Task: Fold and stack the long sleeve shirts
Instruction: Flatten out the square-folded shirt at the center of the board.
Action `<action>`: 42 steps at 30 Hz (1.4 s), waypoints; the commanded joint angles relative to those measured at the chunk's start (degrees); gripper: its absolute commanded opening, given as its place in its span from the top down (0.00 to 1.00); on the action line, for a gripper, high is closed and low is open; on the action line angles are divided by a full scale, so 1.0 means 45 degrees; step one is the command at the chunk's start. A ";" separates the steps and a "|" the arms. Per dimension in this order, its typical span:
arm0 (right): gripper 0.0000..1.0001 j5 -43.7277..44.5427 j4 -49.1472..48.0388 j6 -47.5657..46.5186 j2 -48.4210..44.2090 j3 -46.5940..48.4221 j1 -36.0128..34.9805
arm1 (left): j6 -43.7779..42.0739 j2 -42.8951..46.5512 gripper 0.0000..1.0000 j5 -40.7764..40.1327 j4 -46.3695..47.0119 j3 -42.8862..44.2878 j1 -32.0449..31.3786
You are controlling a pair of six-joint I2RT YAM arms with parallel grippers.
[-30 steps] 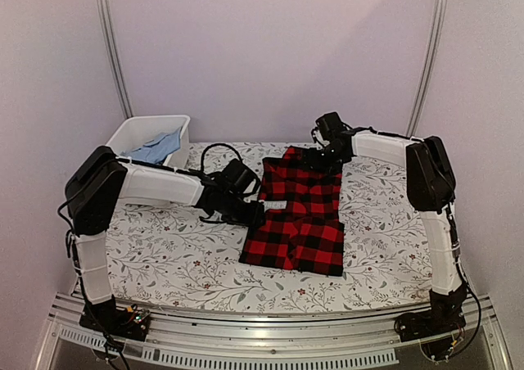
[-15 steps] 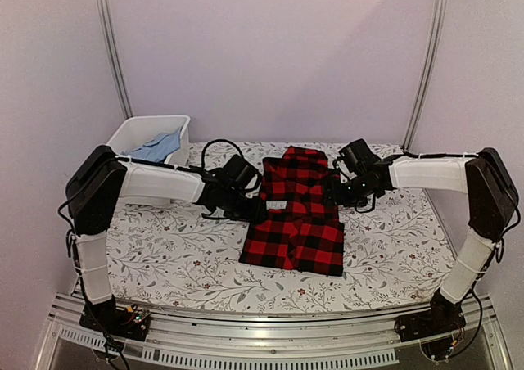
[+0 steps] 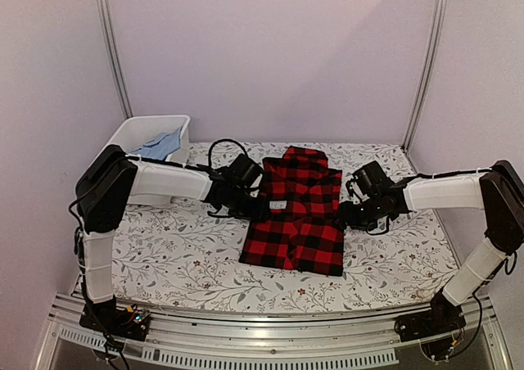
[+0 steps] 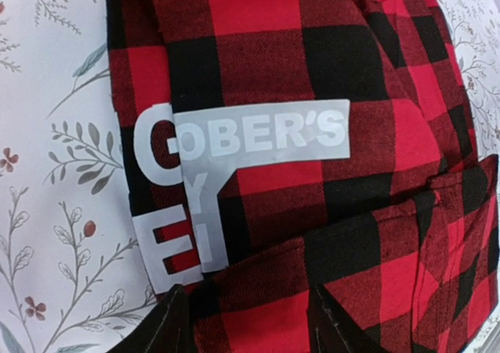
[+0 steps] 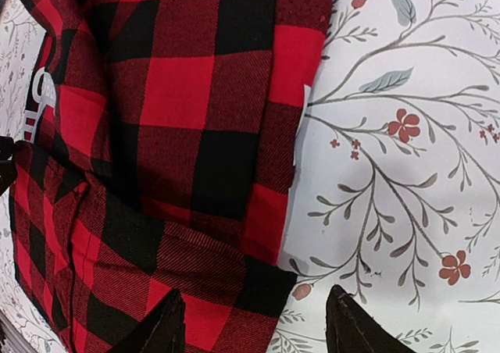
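The red-and-black checked shirt (image 3: 299, 214) is lying folded into a long bundle in the middle of the table (image 3: 172, 247). Its narrower end is pointing toward the far wall and its wider end toward the arms. A white tag (image 4: 258, 134) with large letters is showing near its left edge, partly wrapping over the side of the cloth.

The left gripper (image 4: 248, 326) is reaching in low from the left and is sitting right at the shirt's left edge, just beside the tag. Its fingers (image 4: 168, 329) are standing apart, and a fold of checked cloth is lying in the gap between them. They are not pressing together on it, and I cannot tell whether either fingertip is touching the cloth.

The right gripper (image 5: 254, 326) is reaching in from the right at the opposite edge, roughly level with the left one. Its fingers (image 5: 351, 326) are likewise spread. The shirt's right edge is lying between them, one finger over the cloth and the other over the bare flowered table, so the jaws are standing open around the edge rather than pinching it.

At the far left corner of the table a white bin (image 3: 131, 131) is sitting, well apart from the shirt, with a light blue cloth (image 3: 160, 147) lying inside it.
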State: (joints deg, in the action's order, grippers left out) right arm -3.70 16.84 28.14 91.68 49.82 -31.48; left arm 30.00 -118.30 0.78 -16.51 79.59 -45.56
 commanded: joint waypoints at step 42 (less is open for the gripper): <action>0.74 -0.0696 -0.1683 0.1011 0.1096 -0.0349 -0.0215 | -0.0723 0.0902 0.97 0.0940 -0.0483 0.0211 -0.0110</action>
State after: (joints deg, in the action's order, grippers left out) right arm -5.85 10.41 31.88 96.51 48.73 -31.99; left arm 27.59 -116.16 3.49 -18.39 80.79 -45.71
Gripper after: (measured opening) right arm 0.340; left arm 0.037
